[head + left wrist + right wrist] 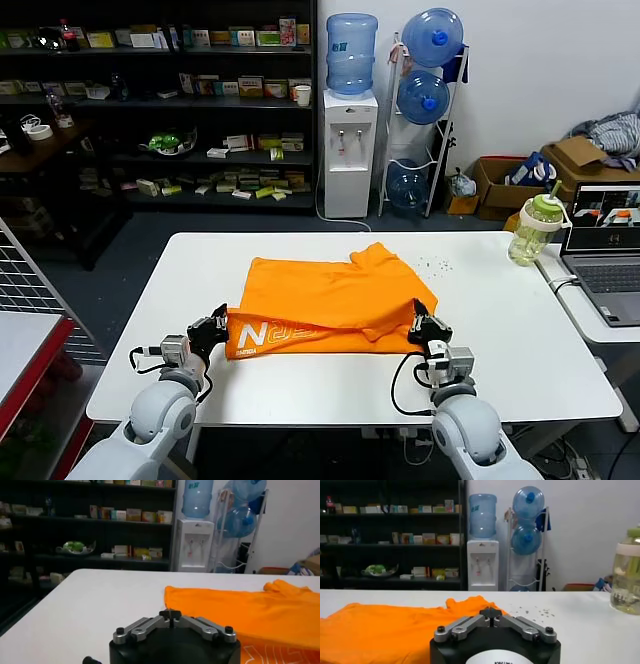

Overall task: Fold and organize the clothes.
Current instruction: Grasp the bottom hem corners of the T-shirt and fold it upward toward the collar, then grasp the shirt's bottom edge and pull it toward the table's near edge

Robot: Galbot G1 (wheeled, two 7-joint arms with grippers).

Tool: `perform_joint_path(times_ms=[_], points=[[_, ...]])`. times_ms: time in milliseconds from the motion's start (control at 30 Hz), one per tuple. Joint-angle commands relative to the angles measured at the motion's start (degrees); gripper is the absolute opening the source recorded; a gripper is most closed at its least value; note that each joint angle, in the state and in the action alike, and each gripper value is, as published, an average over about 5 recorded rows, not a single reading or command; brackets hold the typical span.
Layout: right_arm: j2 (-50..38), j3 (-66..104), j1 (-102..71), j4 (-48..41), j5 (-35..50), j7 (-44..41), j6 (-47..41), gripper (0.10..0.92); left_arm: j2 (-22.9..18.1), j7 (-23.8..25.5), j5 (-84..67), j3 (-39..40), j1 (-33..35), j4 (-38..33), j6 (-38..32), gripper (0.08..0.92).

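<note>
**A:** What does the scene show?

**B:** A white table (520, 330) with an orange shirt (320, 295) lying across its middle. The near edge of the shirt is folded over, so white lettering faces up at the front left. The left gripper (212, 328) sits at the shirt's near left corner and the right gripper (424, 327) at its near right corner.

**A:** Are they holding the cloth?

**B:** Both wrist views show the fingers pressed together at the tips. The left fingers (170, 615) are clenched on the shirt. The right fingers (491, 614) also look closed. Cloth is pinched between each pair.

**A:** What could go wrong from here?

**B:** My judgement: if one side lets go before the other, the soft fabric may drag sideways and the fold may end up skewed. If a corner stays snagged as an arm lifts away, the folded flap could peel open again.

**A:** Anything nearby at risk?

**B:** A bottle (537, 228) stands near the table's far right edge, beside a laptop (605, 255). It is well apart from the shirt, so only a wide swing of the right arm would threaten it.
</note>
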Motion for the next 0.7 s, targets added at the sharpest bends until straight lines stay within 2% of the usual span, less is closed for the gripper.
perform_joint_path(times_ms=[33,167,433,567,700], points=[[-0.2,-2.8,6.8,-5.8,1.3,-1.2,-1.5,0.190,-0.7,1.3,-0.1,2.3,-6.4,6.0,0.2,0.089],[-0.8,-1.8,3.9,-4.3,-0.1,-2.4,-1.1,0.302,-0.2,1.6,-0.2,1.3,-3.4,3.6,0.2,0.140],[-4.9,3.8,-6.1,0.1,-1.9,-4.6,0.9,0.536,1.2,0.4,0.2,-0.8,6.6,-2.3,0.2,0.378],[-7.4,6.6,-10.1,0.1,0.1,-6.6,1.1,0.649,0.1,0.6,0.2,-1.0,10.1,-3.0,0.0,0.499],[-8.1,8.2,-10.7,-1.1,3.6,-9.3,0.6,0.758,-2.3,0.6,1.0,-1.3,9.9,-1.0,-0.2,0.612]])
